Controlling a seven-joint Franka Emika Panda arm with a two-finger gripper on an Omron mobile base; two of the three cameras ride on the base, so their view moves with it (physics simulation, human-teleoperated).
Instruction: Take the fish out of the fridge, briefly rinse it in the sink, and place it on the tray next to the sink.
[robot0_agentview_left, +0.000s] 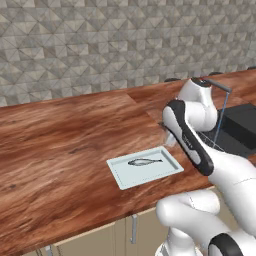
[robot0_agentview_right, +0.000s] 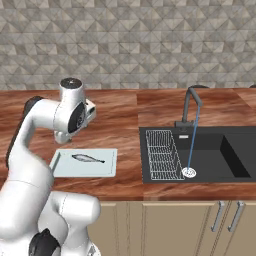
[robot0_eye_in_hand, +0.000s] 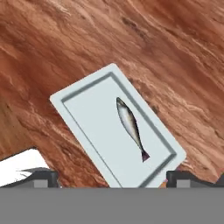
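Slender silvery fish (robot0_eye_in_hand: 131, 127) on flat tray (robot0_eye_in_hand: 83, 109)

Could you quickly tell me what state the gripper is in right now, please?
Gripper: open and holding nothing; the fish lies on the tray beyond its fingertips.

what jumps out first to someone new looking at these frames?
The small dark-grey fish lying flat inside the pale tray on the wood counter, left of the black sink. Next, the thin stream running from the faucet to the drain beside the wire rack. The open claw hangs above the tray, holding nothing.
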